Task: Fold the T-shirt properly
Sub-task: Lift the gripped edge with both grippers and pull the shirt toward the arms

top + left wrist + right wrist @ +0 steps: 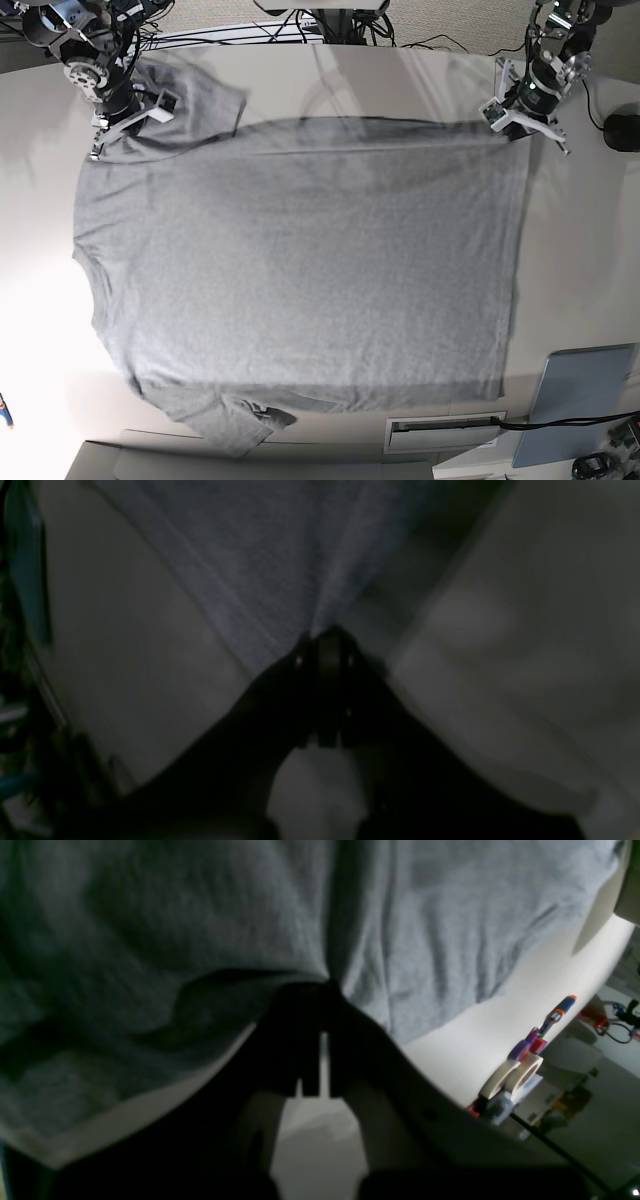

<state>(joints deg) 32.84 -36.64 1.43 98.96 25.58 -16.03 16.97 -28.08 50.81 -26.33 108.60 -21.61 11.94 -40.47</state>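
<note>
T-shirt [300,270] flat on table [590,250]; both end effectors pinch far corners; blue-grey panel [578,405] near hem.

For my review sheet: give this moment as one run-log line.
stage: far edge gripped | left gripper: shut on T-shirt hem corner | right gripper: shut on T-shirt shoulder | T-shirt: spread flat, unfolded

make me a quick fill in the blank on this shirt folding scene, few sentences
1. The T-shirt lying spread on the table is ____ in colour.
2. The left gripper is shut on the shirt's ____ corner.
3. The right gripper grips the shirt near a ____.

Missing words: grey; hem; sleeve
</note>
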